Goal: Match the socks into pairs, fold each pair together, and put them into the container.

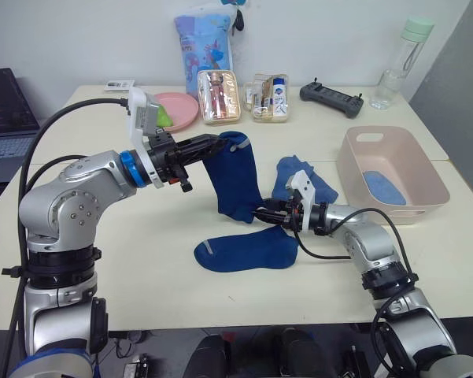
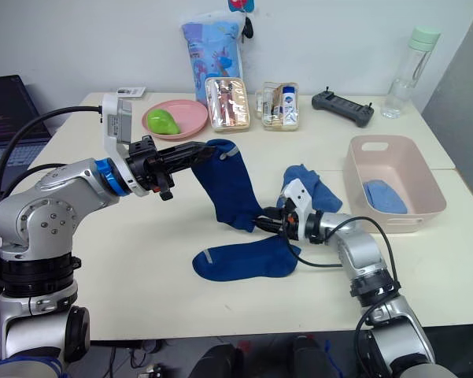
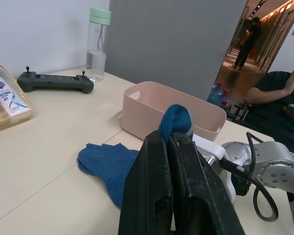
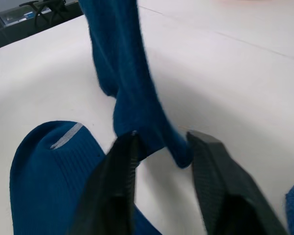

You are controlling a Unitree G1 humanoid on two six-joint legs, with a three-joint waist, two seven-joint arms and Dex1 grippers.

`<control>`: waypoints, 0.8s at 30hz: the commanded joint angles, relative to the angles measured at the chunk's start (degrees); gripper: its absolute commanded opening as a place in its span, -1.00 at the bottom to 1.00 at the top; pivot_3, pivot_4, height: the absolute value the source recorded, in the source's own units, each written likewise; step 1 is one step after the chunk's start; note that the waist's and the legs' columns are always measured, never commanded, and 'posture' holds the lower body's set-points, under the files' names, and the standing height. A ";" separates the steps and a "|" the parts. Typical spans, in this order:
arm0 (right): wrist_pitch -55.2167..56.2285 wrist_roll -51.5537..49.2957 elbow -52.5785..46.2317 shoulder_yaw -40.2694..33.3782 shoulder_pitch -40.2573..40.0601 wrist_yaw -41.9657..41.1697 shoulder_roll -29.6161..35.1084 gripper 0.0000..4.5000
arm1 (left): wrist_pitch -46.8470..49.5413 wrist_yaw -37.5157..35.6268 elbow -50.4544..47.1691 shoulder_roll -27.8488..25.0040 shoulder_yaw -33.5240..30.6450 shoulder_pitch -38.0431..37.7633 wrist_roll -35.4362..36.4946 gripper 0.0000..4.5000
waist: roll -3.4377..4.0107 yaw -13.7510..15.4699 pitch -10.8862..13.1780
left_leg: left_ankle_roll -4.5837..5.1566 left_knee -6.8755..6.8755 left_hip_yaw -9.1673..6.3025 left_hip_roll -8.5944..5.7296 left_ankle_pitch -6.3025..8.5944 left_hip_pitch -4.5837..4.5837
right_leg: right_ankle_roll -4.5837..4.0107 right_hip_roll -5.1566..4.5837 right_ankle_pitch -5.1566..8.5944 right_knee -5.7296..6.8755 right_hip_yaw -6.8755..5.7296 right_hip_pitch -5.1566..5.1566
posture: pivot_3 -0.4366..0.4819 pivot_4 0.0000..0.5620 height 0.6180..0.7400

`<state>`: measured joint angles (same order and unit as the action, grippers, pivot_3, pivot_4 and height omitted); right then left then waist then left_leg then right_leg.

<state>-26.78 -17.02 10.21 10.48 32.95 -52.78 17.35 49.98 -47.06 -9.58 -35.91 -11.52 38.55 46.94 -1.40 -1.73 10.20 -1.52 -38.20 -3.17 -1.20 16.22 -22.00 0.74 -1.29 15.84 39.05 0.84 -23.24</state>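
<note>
On table [image 1: 142, 260], 3 blue socks [image 1: 246, 250], 1 in container [image 1: 393, 185]

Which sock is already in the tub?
The light blue sock lying on the floor of the pink tub. The others are darker blue and outside it: one hanging from the left gripper, the rest on the table.

Hanging sock [image 1: 238, 177]: dark blue, toe pinched in the left gripper [image 1: 220, 142], cuff between the right gripper's [image 1: 264, 213] fingers
Flat sock [image 1: 246, 250]: dark blue, just below the right gripper
Crumpled socks [image 1: 303, 179]: medium blue, behind the right gripper
Tub [image 1: 425, 206]: pale pink, light blue sock [image 1: 384, 187] inside
</note>
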 commanded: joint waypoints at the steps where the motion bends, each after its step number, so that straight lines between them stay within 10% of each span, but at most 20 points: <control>1: 0.67 -1.39 -2.10 -1.57 0.24 -1.62 1.26 -0.85 | -0.04 -0.11 -2.67 -1.26 -1.22 -0.29 1.30 -1.00 | 0.00 0.00 0.00 | 0.00 0.00 0.00 0.00 0.00 0.00 | 0.00 0.00 0.00 0.00 0.00 0.00 | -0.05 -0.47 1.00; 9: -7.97 -8.24 -9.67 -4.68 -0.29 -7.21 8.29 -0.99 | 0.54 3.93 -6.73 -0.94 -3.75 -5.35 2.90 -1.00 | 0.00 0.06 0.00 | 0.01 0.00 -0.02 0.01 0.01 0.00 | 0.00 0.00 0.00 0.01 -0.01 0.00 | -0.05 -0.47 1.00; 24: -14.96 -8.02 -12.21 7.13 7.92 -29.80 28.66 -0.99 | -3.57 25.74 -32.05 12.43 -6.23 -41.15 6.56 -1.00 | -0.05 0.23 0.00 | 0.04 0.02 0.00 0.06 0.02 0.10 | 0.00 -0.01 0.00 -0.03 -0.01 0.10 | -0.05 -0.47 1.00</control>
<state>-42.85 -25.88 -2.16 16.08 40.13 -80.51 45.98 49.20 -21.83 -38.37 -23.42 -17.99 -2.13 54.99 -1.45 -1.50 10.20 -1.48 -38.17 -3.17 -1.14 16.24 -21.90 0.74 -1.29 15.84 39.03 0.83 -23.12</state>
